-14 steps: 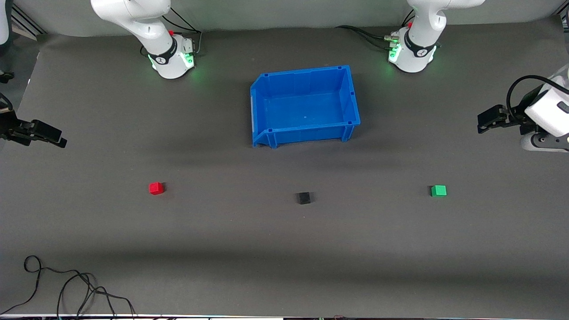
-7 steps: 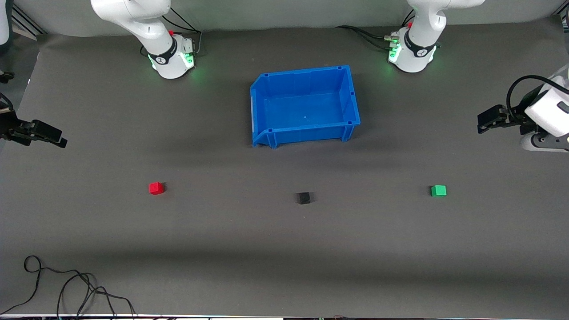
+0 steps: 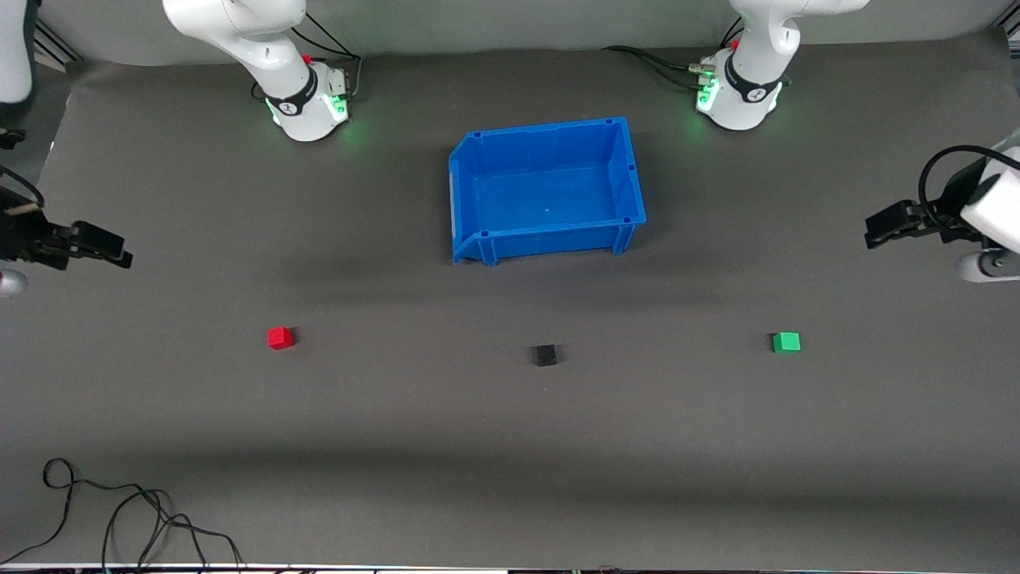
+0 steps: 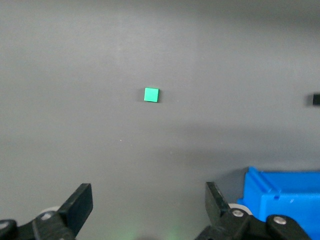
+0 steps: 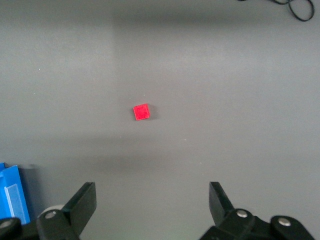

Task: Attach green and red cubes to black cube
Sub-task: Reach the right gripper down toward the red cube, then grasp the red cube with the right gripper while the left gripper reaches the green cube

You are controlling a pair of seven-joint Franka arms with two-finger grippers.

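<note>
Left gripper (image 4: 146, 212) spread wide, empty, over grey mat (image 3: 510, 446) at the left arm's end, right gripper (image 5: 152, 210) likewise released at the right arm's end, green cube (image 3: 786, 342), black cube (image 3: 545, 355), red cube (image 3: 280, 337) well apart in a row, black cube at the blue bin's (image 3: 478, 247) six o'clock, no legible writing, black cable (image 3: 119, 518) on the mat's near edge.

— What did the left wrist view show?
— The left gripper (image 4: 146, 207) hung with its fingers (image 4: 80, 205) spread wide over the grey mat (image 4: 75, 75); the green cube (image 4: 151, 95) lay alone on it, well clear of them.
— Anything else?
— A corner of the blue bin (image 4: 282, 192), and the black cube (image 4: 316, 99) at the frame's edge.
</note>
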